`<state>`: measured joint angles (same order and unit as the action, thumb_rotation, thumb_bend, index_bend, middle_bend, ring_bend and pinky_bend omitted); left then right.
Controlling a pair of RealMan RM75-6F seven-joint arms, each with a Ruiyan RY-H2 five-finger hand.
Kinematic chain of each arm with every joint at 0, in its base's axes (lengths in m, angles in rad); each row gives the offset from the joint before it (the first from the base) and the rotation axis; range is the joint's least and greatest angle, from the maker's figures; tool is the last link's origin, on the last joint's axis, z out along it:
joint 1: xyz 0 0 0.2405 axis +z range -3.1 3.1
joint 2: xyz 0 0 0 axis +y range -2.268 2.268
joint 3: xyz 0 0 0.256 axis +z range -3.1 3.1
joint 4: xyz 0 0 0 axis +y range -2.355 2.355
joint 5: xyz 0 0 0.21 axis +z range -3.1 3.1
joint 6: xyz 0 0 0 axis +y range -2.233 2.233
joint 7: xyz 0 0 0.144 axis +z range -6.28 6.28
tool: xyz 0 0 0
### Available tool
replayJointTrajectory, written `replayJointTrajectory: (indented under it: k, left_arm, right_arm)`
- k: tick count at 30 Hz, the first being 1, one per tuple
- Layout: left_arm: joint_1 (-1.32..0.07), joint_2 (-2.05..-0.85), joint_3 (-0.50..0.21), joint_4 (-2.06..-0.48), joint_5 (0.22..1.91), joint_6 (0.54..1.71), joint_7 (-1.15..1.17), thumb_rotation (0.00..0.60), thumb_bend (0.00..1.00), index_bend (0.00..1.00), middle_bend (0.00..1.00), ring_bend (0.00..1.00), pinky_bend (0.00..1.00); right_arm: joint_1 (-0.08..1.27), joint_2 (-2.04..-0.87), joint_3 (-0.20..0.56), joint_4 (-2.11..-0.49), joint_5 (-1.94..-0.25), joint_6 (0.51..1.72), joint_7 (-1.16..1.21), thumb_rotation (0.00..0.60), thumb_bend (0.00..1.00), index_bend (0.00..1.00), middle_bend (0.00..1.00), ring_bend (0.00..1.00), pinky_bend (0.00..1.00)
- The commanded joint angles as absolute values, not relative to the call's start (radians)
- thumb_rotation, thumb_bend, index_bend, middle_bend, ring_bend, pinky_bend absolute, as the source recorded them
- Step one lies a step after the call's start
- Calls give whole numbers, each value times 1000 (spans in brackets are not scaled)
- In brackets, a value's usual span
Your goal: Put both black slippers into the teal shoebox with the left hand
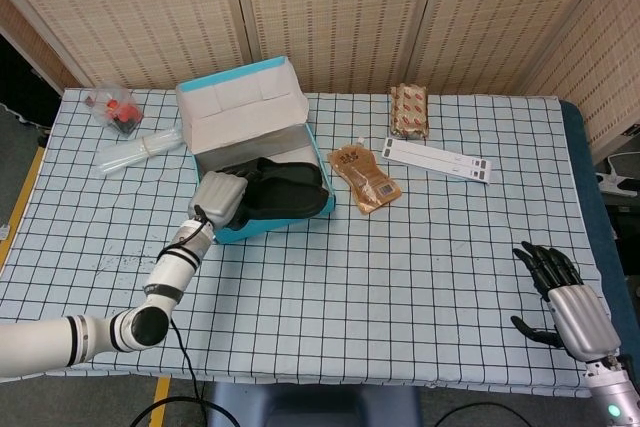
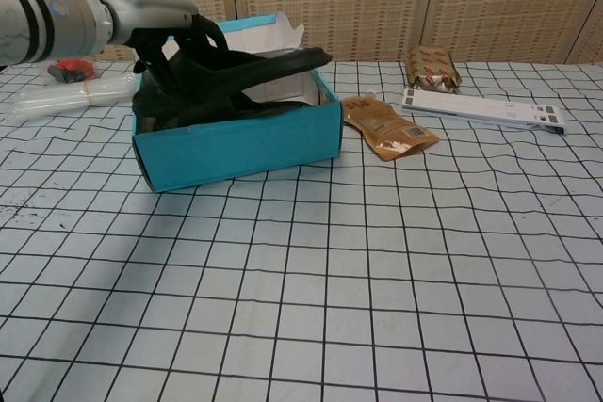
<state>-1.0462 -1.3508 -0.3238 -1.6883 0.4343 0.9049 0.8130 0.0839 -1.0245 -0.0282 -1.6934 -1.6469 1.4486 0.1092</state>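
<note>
My right hand (image 1: 572,297) hovers near the table's front edge, fingers spread, holding nothing. My left hand (image 1: 222,197) grips a black slipper (image 2: 247,71), matte and moulded, over the teal shoebox (image 2: 240,143); its long axis runs along the box, heel tilted up toward the right. Another dark slipper lies beneath, inside. Checked cloth (image 1: 400,257) covers the table; woven screens (image 1: 340,7) stand behind.

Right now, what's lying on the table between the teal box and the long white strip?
A flat brown pouch lies between the teal cardboard shoebox and the long white strip, touching neither; the head view shows it.
</note>
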Motion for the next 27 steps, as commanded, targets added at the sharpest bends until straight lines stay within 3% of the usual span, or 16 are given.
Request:
replayJointTrajectory:
  k: [1,15,21,27]
  left_arm:
    - [-1164,-1368,-313,-1643,290,835,864,600,917,698,908,706,722]
    - [-1291,-1408,-309,-1453,133,666,690,600,953,704,942,747,771]
    - [-1300,-1427,-294,-1380,139,696,623,600,960,707,946,752,779]
    - [-1290,-1412,-276,-1403,163,743,588,600,962,708,950,758,796]
  right_arm:
    - [88,-1025,-29,-1693,-1642,1439,109,600,116,0,0,0,0]
    - [94,-1023,-31,-1696,-1631,1425,110,600,116,0,0,0,0]
    - [97,-1022,-32,-1694,-1627,1417,114,600,117,0,0,0,0]
    - [100,-1024,-32,-1695,-1625,1412,109,600,116,0,0,0,0]
